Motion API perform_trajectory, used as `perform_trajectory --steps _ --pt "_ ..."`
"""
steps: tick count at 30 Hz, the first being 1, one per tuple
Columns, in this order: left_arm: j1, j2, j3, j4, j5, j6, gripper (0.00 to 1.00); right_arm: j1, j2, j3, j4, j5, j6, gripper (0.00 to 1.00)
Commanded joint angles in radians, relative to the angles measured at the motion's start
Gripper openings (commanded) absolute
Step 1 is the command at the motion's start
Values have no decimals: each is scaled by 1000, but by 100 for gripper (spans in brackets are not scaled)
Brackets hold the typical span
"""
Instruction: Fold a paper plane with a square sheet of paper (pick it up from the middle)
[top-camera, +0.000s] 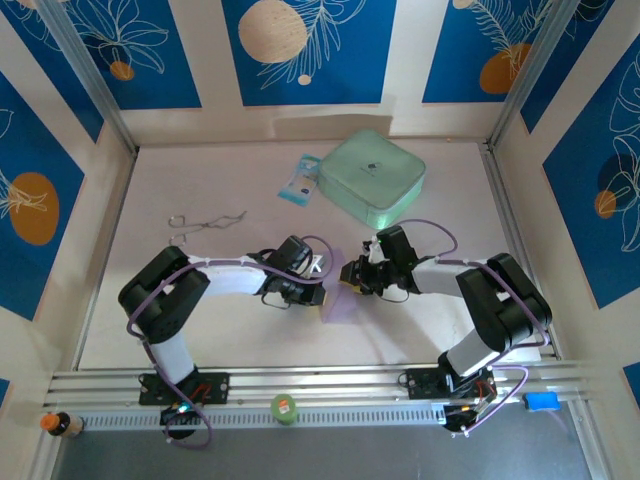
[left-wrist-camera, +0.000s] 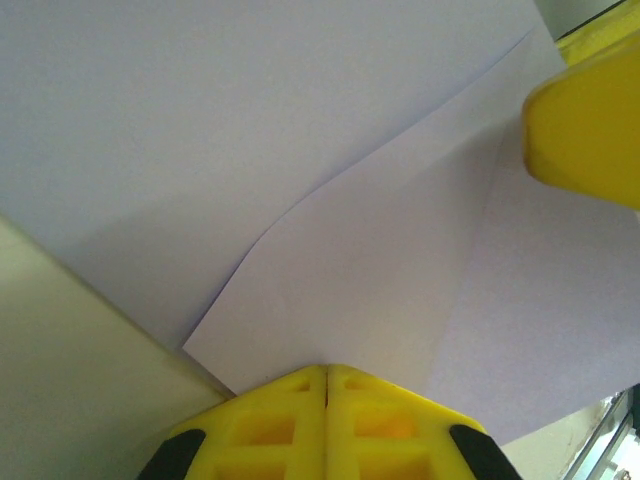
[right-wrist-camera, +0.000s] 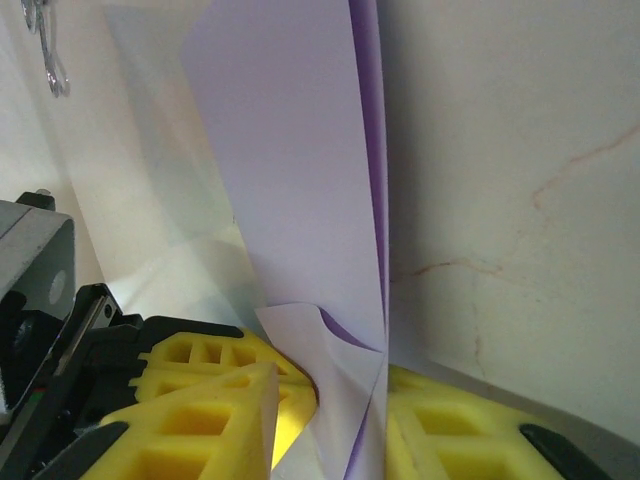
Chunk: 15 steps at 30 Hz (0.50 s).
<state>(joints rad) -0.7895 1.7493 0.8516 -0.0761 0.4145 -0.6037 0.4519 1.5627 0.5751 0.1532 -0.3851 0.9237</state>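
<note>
The square sheet of paper (top-camera: 338, 300), lavender and already creased, sat mid-table between both arms. The left hand (left-wrist-camera: 325, 375) was pinched shut on a folded edge. The right hand (right-wrist-camera: 342, 400) straddled another edge, fingers narrowly apart; I couldn't tell whether it gripped. The sheet looked featherlight, floppy and easily crumpled, so it seemed best pinched near a crease.

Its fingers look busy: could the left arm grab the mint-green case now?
Probably not: the left gripper is shut on the lavender paper sheet, and the mint-green case sits farther back, rightward.
</note>
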Motion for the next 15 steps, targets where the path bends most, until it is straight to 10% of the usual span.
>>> perform_trajectory --steps 1,15 --pt "1 -23 -6 -57 1 -8 7 -3 17 -9 -17 -3 -32 27" --pt "1 -95 -9 -40 -14 -13 15 -4 12 -23 29 -31 -41 7"
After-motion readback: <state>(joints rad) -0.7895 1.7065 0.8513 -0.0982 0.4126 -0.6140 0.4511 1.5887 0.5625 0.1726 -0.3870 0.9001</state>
